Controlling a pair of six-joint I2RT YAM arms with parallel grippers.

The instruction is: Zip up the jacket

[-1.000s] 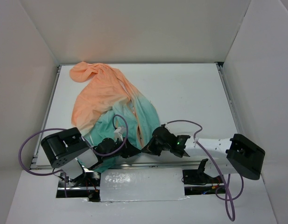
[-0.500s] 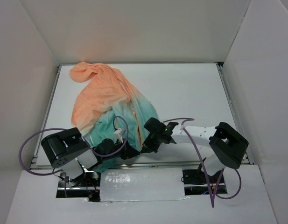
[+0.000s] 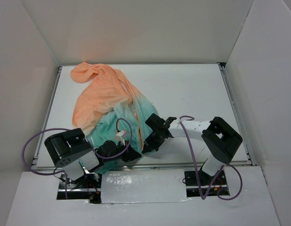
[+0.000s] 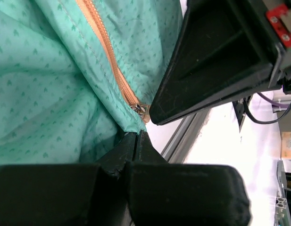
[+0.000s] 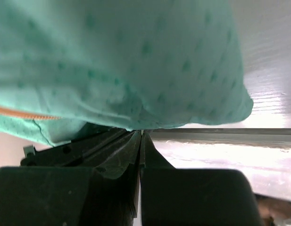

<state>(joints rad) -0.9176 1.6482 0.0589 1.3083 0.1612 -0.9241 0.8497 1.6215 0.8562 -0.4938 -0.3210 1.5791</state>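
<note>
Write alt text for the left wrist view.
Teal jacket fabric fills the left, its orange zipper running diagonally down to a metal slider at the hem. The left gripper, at the bottom, is shut on the hem below the slider; the black right gripper juts in from upper right, its tip at the slider.

My white worktop is boxed by plain white walls: back wall at 12 o'clock, left wall at 9, right wall at 3. A metal rail edges its 3 o'clock side.
</note>
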